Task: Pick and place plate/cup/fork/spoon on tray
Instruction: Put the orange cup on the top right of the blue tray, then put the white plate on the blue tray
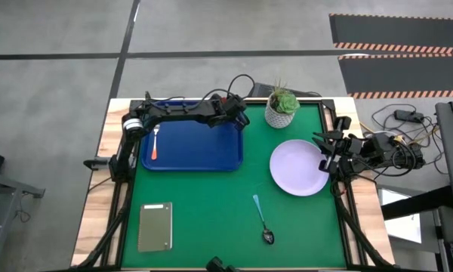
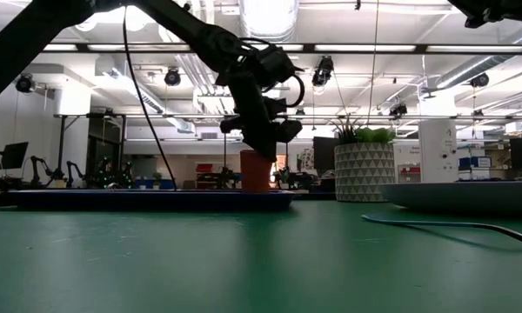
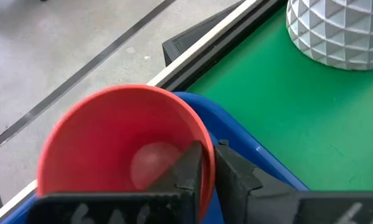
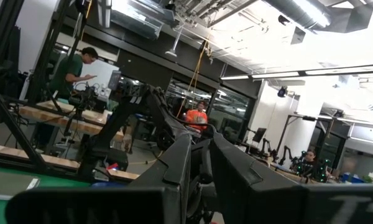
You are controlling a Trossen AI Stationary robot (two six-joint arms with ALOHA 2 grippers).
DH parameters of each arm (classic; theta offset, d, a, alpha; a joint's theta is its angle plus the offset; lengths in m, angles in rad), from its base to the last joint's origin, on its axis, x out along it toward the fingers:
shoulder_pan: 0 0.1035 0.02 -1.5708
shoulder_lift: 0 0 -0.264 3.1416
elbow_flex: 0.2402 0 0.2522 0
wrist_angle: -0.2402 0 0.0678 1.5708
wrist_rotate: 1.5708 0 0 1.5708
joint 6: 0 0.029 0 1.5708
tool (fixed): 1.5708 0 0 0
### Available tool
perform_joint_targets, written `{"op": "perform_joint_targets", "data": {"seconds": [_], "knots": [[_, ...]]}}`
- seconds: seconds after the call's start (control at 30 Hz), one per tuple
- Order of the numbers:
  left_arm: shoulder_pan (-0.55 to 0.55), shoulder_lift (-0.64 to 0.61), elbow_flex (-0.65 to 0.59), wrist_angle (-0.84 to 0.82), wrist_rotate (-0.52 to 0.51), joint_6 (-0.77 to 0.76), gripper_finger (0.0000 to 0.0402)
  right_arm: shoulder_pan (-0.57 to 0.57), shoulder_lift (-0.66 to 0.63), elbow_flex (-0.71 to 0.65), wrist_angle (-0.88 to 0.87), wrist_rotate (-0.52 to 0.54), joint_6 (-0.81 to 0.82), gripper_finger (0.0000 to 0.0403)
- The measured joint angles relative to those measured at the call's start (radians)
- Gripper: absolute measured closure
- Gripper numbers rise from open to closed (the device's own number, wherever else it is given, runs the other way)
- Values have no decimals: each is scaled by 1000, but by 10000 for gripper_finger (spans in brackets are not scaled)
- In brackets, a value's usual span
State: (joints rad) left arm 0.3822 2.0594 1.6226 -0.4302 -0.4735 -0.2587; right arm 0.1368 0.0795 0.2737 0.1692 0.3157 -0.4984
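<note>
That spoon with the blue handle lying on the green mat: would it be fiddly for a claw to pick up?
Probably. The spoon lies flat and thin against the mat, leaving little to grip. Its metal bowl looks smooth, perhaps slippery. It seems stiff and light, so a push would likely slide or spin it.

The cup (image 3: pixel 121 146), small and orange-red, stands upright at the far right corner of the tray (image 1: pixel 204 155), its rim pinched between the fingers of my left end effector (image 3: pixel 205 171). The tray is dark blue, rectangular with rounded corners, lying flat on the green counter (image 1: pixel 211 211). On its left side lies the fork (image 1: pixel 155 142), orange-red handle towards the front, silver tines away. The pale lavender plate (image 1: pixel 298 168) sits flat on the counter, well to the tray's right. In front of the plate lies the spoon (image 1: pixel 262 221), light blue handle, dark bowl nearest the front edge.
</note>
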Motion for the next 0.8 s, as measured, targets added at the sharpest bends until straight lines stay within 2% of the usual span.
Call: {"op": "perform_joint_targets", "data": {"seconds": [0.33,0.8], "knots": [[0,-33,0,2,0,0,330,0,0,0,0,0,0,351],[-24,-119,-1,3,-4,11,326,0,0,0,0,0,-3,351]]}}
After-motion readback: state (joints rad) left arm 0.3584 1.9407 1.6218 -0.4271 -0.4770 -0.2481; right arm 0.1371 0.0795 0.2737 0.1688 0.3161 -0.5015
